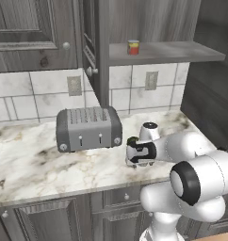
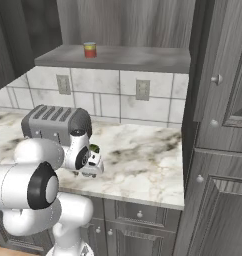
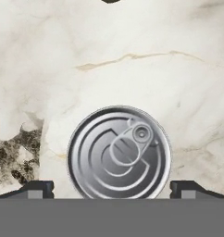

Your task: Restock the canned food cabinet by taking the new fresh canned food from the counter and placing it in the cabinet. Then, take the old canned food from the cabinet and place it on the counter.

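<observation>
The new fresh canned food [image 3: 118, 150], a flat silver tin with a ring-pull lid, lies on the marble counter [image 3: 132, 55]. My gripper [image 3: 114, 190] points straight down over it and is open, with one dark fingertip [image 3: 37, 188] to the left of the tin and the other to its right, apart from its rim. In the base views the hand [image 1: 137, 153] [image 2: 85, 159] hangs low over the counter's front part and hides the tin. The old canned food [image 1: 133, 47] [image 2: 90, 49], red with a yellow band, stands upright on the shelf of the open cabinet [image 1: 172, 51] [image 2: 128, 57].
A grey toaster [image 1: 89, 128] [image 2: 55, 124] stands on the counter [image 1: 40, 160] [image 2: 143, 155] just left of the hand. A green broccoli floret [image 1: 132, 140] [image 2: 94, 148] sits right behind the hand. The open cabinet door [image 1: 90, 42] juts out above the toaster.
</observation>
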